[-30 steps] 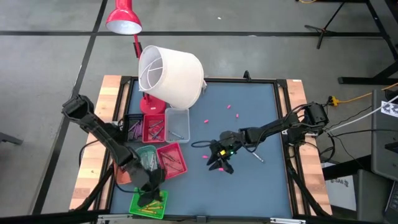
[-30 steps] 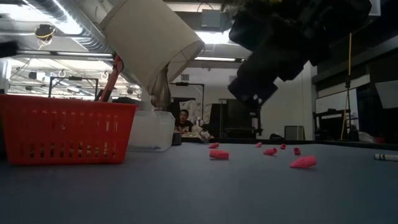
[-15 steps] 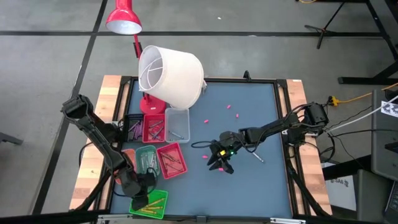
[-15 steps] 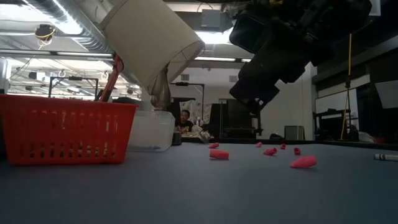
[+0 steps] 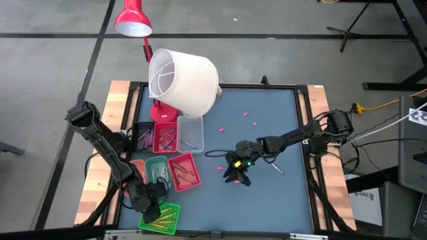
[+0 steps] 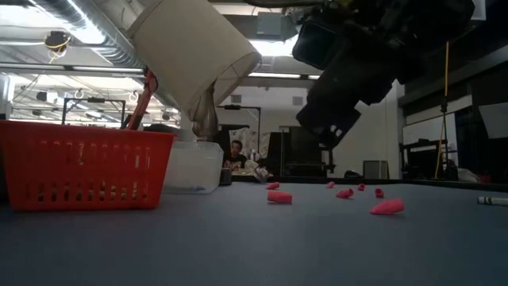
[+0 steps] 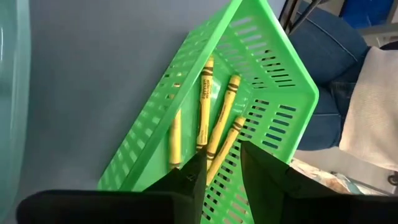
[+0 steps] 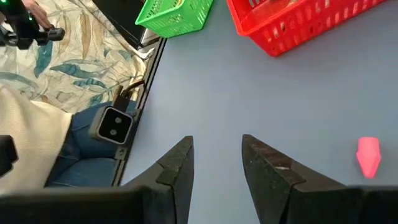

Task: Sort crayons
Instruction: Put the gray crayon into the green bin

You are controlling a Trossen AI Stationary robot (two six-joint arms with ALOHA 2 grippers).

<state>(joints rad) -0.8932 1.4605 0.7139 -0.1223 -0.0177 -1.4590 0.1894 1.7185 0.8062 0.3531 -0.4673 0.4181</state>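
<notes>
Over the green tray [image 7: 273,81] at the surface's near left corner my left pincer [image 7: 219,163] hangs parted and empty above four yellow crayons [image 7: 205,106], while my right pincer [image 8: 214,155], also parted and empty, hovers mid-surface near one grey crayon [image 5: 275,169] left unsorted.

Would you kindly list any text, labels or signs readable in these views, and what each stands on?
None can be read.
Yellow crayons in the green tray: dark wrapper print, too small to read.
Black-and-white marker tag at the high view's right edge: a pattern, no words.
</notes>
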